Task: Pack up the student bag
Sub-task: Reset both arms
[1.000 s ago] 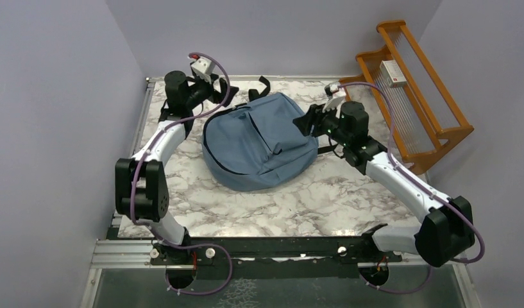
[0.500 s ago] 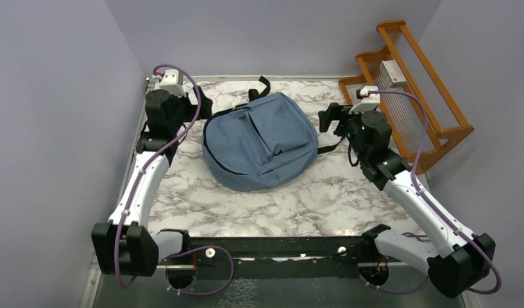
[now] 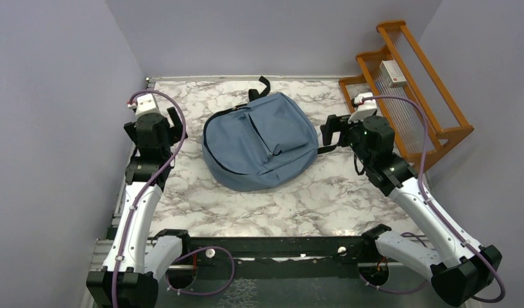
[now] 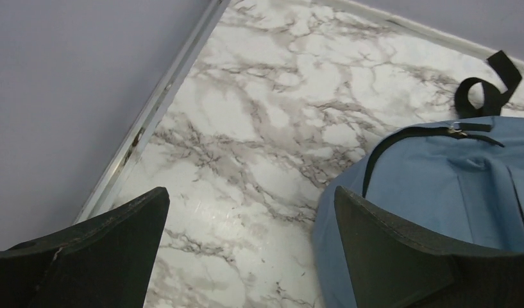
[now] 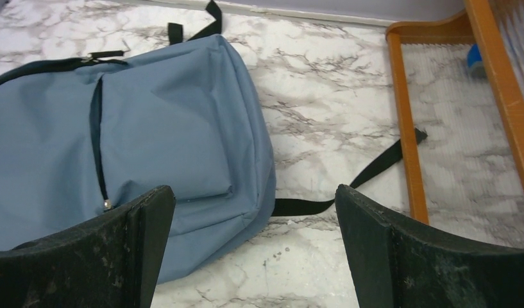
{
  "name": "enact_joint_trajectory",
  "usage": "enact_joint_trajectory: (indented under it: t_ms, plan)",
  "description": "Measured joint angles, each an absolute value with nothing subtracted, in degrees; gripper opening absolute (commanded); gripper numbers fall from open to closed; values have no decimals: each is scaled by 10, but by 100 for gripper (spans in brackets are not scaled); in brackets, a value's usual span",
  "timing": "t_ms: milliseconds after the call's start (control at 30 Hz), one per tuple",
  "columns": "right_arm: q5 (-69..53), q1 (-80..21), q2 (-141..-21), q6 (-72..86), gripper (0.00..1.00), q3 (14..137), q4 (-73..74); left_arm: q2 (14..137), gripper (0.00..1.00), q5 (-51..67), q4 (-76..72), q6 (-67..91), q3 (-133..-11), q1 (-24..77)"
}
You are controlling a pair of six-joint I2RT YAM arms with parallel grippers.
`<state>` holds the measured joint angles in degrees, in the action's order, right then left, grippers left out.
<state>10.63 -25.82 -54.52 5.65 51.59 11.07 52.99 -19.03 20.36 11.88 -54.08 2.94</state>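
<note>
slate-blue student bag [image 3: 259, 141] flat on marble, zippers seemingly closed.

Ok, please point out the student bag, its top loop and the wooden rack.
student bag [image 3: 259, 144], top external view, front panel.
top loop [image 4: 505, 66], left wrist view, black strap end.
wooden rack [image 5: 406, 128], right wrist view, side rail.

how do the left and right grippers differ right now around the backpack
The left gripper hangs left of the backpack, by the wall; the right gripper hangs on its right, by the wooden rack. The left gripper's camera sees the top loop; the right gripper's sees the front pocket and a loose strap. Both are wide open, holding nothing, clear of the backpack.
</note>
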Motion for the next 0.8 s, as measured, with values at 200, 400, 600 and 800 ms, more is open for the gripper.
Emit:
enact_joint_trajectory:
  t_ms: [200,400,600,800]
  plan:
    - [168,-258,-537,55,100,500,94,524,99,-219,235,159,-503,23]
    - [203,-258,-516,62,100,451,53,514,99,-220,227,170,-492,23]
    - [208,-258,-516,69,100,442,37,509,99,-220,220,169,-489,23]
    - [212,-258,-516,72,100,439,27,507,99,-219,212,168,-485,23]
